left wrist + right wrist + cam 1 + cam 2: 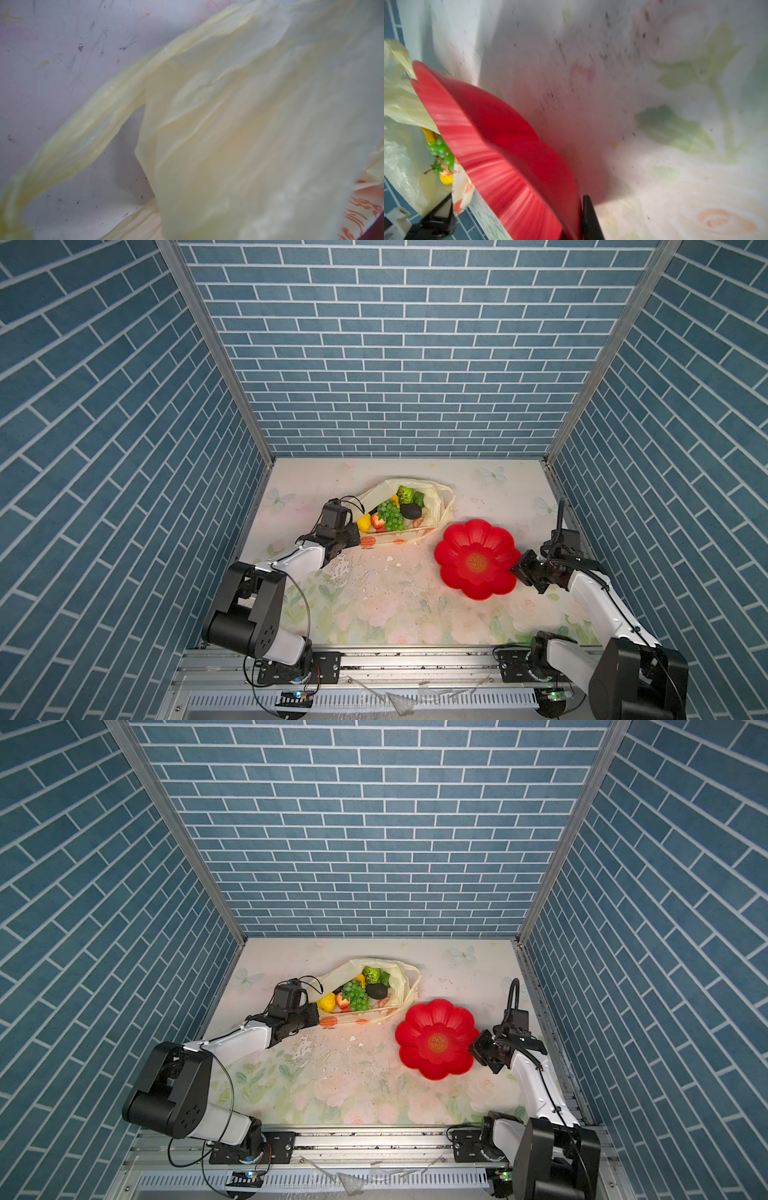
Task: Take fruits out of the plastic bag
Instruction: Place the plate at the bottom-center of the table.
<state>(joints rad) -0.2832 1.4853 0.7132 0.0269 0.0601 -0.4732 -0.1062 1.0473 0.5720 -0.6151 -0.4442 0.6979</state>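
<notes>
In both top views the plastic bag (434, 506) (398, 986) lies toward the far middle of the table (374, 597), its mouth gaping so that the fruits (409, 510) show inside: grape bunch (390, 515), lemon (364, 522) and strawberry (377, 521) nearest you, greener pieces behind. None is out yet, so I judge you are at the opening step. Your left gripper (354, 537) (314, 1017) sits at the bag's near-left corner. Its fingertips are hidden, but it is closed, and the taut, straight bag edge suggests it pinches the film. Your right gripper (517, 568) (476, 1046) is closed on the rim of the empty red plate (457, 547), just beside the bag. The left wrist view gives you only thin, crinkled, translucent cream film and one handle loop (83, 133) above the scuffed table; no fingers show. In the right wrist view a black finger (589, 218) lies against the plate's rim, with grapes and lemon peeking from the bag beyond. I cannot tell whether the plate is lifted. Next you probably need to release the plate and then let go of the bag with the left. Expect the film to drag and collapse easily.
</notes>
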